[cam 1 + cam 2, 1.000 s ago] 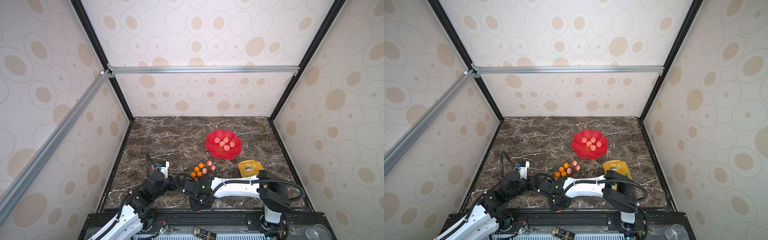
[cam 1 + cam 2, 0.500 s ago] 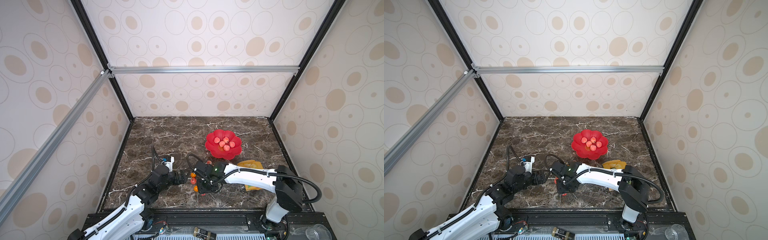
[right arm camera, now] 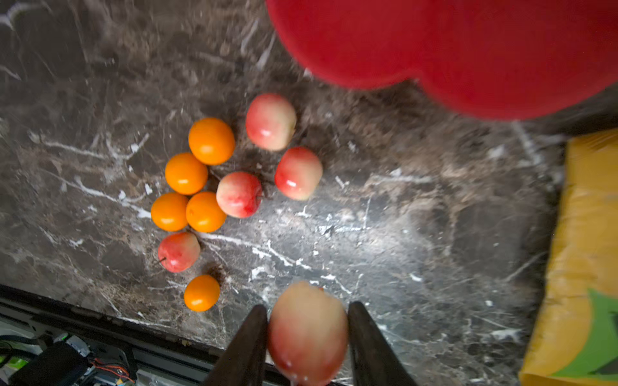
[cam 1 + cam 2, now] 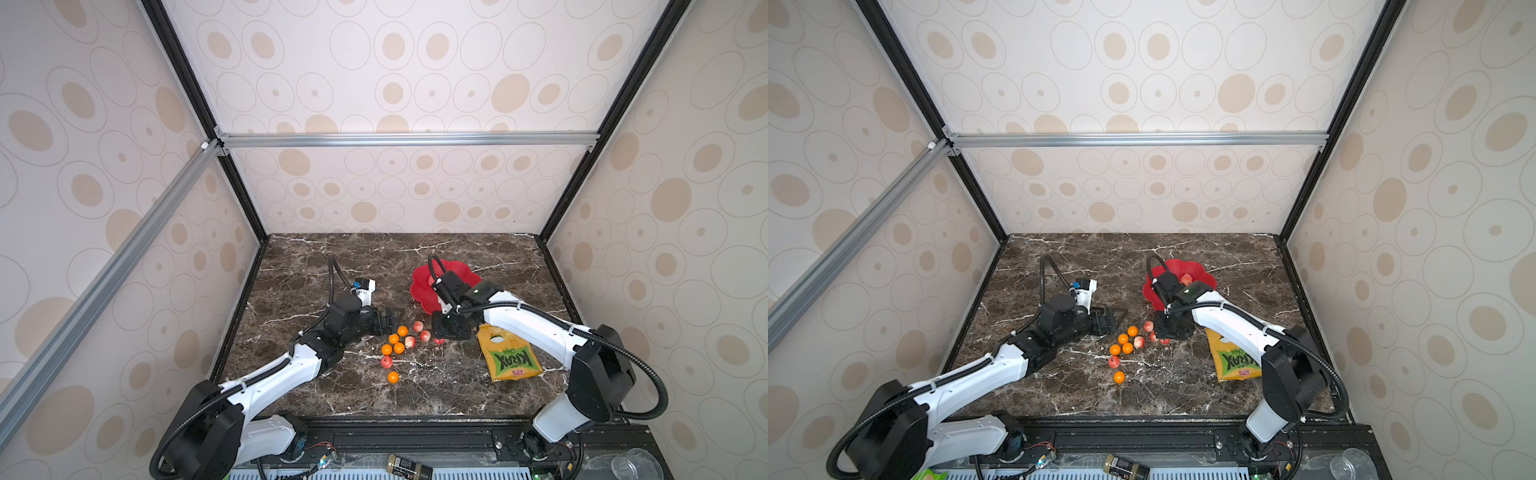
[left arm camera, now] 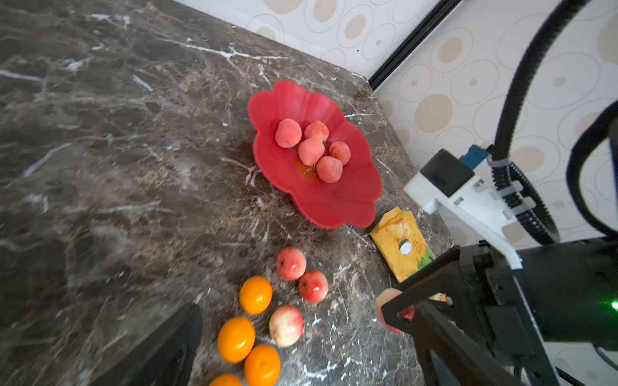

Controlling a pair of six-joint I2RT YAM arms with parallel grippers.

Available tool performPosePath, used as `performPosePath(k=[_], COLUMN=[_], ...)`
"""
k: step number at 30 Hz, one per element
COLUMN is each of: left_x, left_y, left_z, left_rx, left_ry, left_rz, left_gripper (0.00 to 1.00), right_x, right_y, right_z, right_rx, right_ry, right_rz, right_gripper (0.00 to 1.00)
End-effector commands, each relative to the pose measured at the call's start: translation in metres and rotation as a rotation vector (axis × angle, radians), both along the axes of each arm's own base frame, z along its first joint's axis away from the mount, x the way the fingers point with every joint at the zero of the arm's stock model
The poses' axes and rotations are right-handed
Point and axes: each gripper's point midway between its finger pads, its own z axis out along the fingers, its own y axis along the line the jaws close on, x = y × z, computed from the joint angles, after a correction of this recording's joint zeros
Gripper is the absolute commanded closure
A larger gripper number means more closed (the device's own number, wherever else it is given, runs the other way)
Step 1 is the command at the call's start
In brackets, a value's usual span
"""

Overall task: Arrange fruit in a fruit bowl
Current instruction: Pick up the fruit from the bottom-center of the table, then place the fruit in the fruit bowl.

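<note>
Both arms have pushed forward since a second ago, and the right gripper (image 3: 307,305) has swung over from the robot's side of the loose fruit to sit close to the glossy red plastic bowl with the scalloped petal rim (image 5: 334,204). It's clamped on a pink-red peach-like fruit (image 3: 307,334), one finger on each side. The fruit is held off the dark brown marble table (image 4: 316,266), just short of the bowl's near rim.

Five more peach-like fruits (image 5: 311,150) are bunched together in the middle of the bowl.

The rest are on the table on the robot's side of the bowl, clear of its rim. That's five bright orange tangerine-like fruits (image 3: 211,141) and four loose peach-like ones (image 3: 271,122), mostly huddled together. One orange straggler (image 3: 201,293) lies on its own, furthest from the bowl.

The left gripper (image 4: 392,321) has its jaws spread wide with nothing in them. It sits off to the bowl's left-arm side, right by the nearest orange fruit, though I can't tell if it touches.

A yellow snack bag with green lettering (image 4: 509,357) lies flat near the bowl's near rim, on the right-arm side.
</note>
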Motion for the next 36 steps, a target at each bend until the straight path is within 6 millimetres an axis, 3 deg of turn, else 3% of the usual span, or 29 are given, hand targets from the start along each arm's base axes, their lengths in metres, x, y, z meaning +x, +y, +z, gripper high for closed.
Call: performPosePath(k=[1,8,15,24,36], left_x=[0.022,0.057,0.08,0.088,0.081], left_y=[-0.024,-0.056,-0.08,-0.081,-0.075], left_z=[0.027,0.027,0.023,0.009,-0.001], left_rx=[-0.019,-0.026,-0.048,-0.016,-0.031], left_ry=[-0.107,-0.131,-0.126,-0.113,-0.105], left_rz=[-0.063,-0.102,-0.131,-0.115,-0.108], left_gripper=[0.01,0.01,0.01,0.01,0.01], right_x=[0.027,0.083,0.117,0.12,0.121], right_y=[-0.02,-0.046,-0.063,-0.062,-0.064], right_z=[0.014,0.015,0.0,-0.022,-0.05], right_rx=[-0.033,-0.064,-0.171,-0.171,-0.197], right_ry=[-0.036,-0.05,-0.043,0.015,0.061], right_rz=[0.003,-0.049,-0.049,-0.021,-0.014], right_gripper=[0.59,0.59,0.59,0.59,0.59])
